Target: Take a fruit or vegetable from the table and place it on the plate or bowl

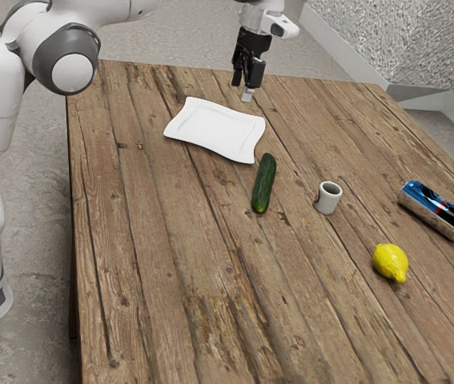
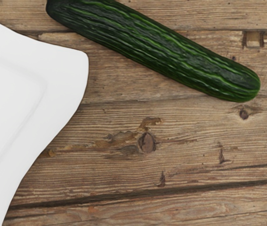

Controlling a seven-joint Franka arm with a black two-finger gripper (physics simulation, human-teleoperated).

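Just off the corner of the white, wavy-edged square plate (image 1: 214, 128) that points toward the exterior view's right lies the long dark-green ribbed cucumber (image 1: 263, 182). It rests flat on the weathered brown wooden-plank desk (image 1: 170, 280), one end close to that corner but apart from it, its length running away from the plate toward the desk's near edge. In the wrist view the cucumber (image 2: 161, 52) lies slantwise past the plate's curved corner (image 2: 25, 117), with a strip of bare desk (image 2: 171, 155) between them.

Beyond the plate's far edge, toward the exterior view's right, the black two-finger hand (image 1: 248, 88) hangs above the desk, pointing down. Its fingers stand slightly spread with nothing between them, clear of both plate and cucumber.

Farther from the plate, past the cucumber toward the exterior view's right, stands a small pale grey mug (image 1: 328, 197), upright, its dark mouth open upward. Farther still from the plate a blue and silver metal can (image 1: 435, 210) lies on its side near the desk's edge. A yellow lemon (image 1: 391, 262) sits well apart from the plate, nearer the camera than the can and the mug.
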